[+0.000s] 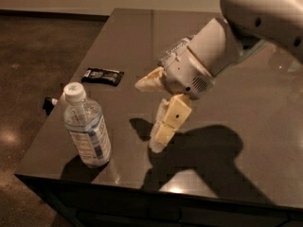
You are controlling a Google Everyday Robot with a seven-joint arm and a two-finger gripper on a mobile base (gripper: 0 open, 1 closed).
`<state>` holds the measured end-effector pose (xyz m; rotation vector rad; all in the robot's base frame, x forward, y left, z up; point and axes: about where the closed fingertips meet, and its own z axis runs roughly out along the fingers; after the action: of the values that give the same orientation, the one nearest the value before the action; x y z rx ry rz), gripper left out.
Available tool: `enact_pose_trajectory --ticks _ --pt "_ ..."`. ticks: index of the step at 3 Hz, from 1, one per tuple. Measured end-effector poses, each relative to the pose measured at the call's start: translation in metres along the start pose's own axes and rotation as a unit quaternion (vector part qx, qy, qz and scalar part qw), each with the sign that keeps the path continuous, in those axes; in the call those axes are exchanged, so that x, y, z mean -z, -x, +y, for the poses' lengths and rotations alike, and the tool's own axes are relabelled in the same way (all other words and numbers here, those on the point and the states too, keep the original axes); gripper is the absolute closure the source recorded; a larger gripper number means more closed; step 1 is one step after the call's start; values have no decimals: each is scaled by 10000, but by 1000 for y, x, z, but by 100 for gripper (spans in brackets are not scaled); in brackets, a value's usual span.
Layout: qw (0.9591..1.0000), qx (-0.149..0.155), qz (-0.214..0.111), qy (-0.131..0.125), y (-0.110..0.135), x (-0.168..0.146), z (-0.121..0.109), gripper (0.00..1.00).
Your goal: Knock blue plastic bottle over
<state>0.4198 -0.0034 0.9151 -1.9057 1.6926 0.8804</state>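
Although the arm (255,18) is cut off at the upper right, its hand (147,115) is visible above the table (128,32), fingers spread wide and holding nothing. The blue plastic bottle (87,131) stands upright near the front left corner, left of the hand and apart from it. A black packet (102,75) lies behind it. The wrist hides most of a clear ridged object (174,50).
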Motion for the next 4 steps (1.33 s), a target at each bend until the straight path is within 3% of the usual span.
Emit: enact_pose_trajectory --ticks 1,2,4 --pt "9989 -2 -428 170 19 -18 7 0" --pt "9949 46 -964 305 47 -42 13 0" --pt "9895 78 -1374 449 75 -64 17 0"
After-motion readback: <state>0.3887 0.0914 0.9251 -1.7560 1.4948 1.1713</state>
